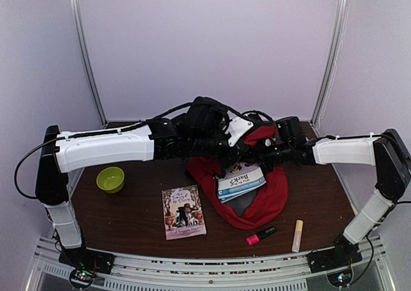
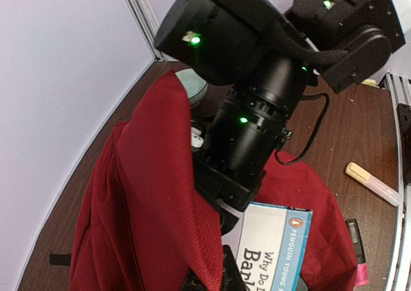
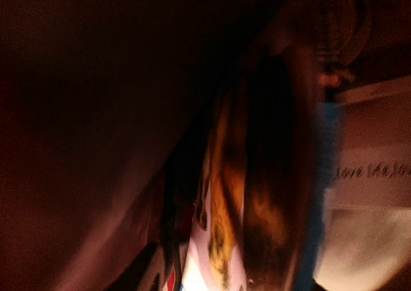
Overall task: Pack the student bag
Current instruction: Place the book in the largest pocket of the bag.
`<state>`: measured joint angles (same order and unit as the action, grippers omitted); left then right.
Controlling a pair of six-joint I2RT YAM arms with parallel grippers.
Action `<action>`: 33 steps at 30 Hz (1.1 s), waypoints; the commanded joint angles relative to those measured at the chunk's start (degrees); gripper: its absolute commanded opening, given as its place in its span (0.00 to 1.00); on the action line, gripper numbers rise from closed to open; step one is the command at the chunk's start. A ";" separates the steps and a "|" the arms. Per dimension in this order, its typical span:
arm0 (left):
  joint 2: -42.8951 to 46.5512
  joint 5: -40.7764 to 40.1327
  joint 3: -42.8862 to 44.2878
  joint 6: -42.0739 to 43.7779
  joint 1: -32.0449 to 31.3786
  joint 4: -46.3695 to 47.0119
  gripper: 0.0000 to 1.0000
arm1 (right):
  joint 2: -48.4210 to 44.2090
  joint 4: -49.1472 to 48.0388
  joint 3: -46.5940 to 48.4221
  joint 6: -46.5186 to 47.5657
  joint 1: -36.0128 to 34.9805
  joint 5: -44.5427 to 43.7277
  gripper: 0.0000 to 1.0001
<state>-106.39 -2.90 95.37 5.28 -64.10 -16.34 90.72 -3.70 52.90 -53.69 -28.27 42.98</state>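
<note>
left pincer (image 2: 210, 278) clenched, seemingly on the lifted rim of the student bag (image 1: 270, 204), which lies on the table (image 1: 128, 223). right pincer (image 2: 225, 211) reaches inside; its grip i cannot tell. blue book (image 1: 241, 182) half in; picture book (image 1: 184, 212), pink highlighter (image 1: 260, 236), yellow marker (image 1: 298, 235) wait outside. only the dark right wrist view shows the bag's interior.

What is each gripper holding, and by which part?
Left gripper holds the bag by its raised opening edge; the right gripper's hold cannot be told.
</note>
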 commanded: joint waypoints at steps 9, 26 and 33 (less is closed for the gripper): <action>3.87 -1.90 -2.55 -2.42 -0.68 4.91 0.00 | -7.54 32.90 10.60 32.28 0.08 -33.88 0.87; 1.37 -0.20 -1.51 -5.45 -0.68 5.26 0.00 | -32.16 24.06 -23.73 18.30 -4.00 -23.73 0.57; 0.73 0.28 -1.00 -5.71 -0.68 5.49 0.00 | -26.65 8.86 -30.34 10.55 -6.62 -21.50 0.42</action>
<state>-104.92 -3.81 92.07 0.54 -64.55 -14.59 60.58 16.69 24.56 -37.58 -33.21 20.78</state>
